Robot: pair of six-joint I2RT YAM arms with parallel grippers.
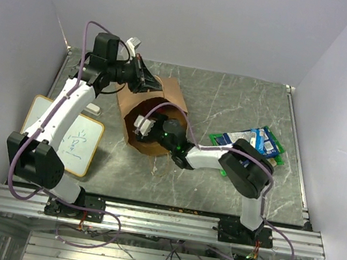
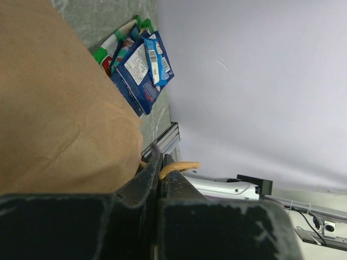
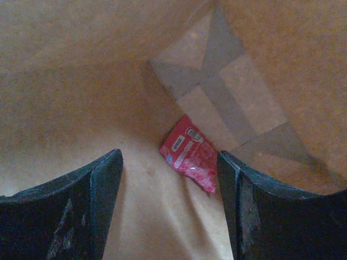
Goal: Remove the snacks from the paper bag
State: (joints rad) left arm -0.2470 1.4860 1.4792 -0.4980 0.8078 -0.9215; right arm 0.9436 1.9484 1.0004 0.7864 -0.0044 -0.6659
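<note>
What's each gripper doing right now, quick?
Left gripper: closed, pinching the paper bag.
Right gripper: open inside the bag, holding nothing; the small red packet lies just ahead.

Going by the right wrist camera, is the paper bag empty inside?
No, a small red packet lies deep inside the paper bag, next to its folded base.

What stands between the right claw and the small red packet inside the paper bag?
Nothing visible does. In the right wrist view the right claw is open inside the paper bag. The red packet lies ahead of its fingers, near the bag's bottom fold, with only bare paper between them.
</note>
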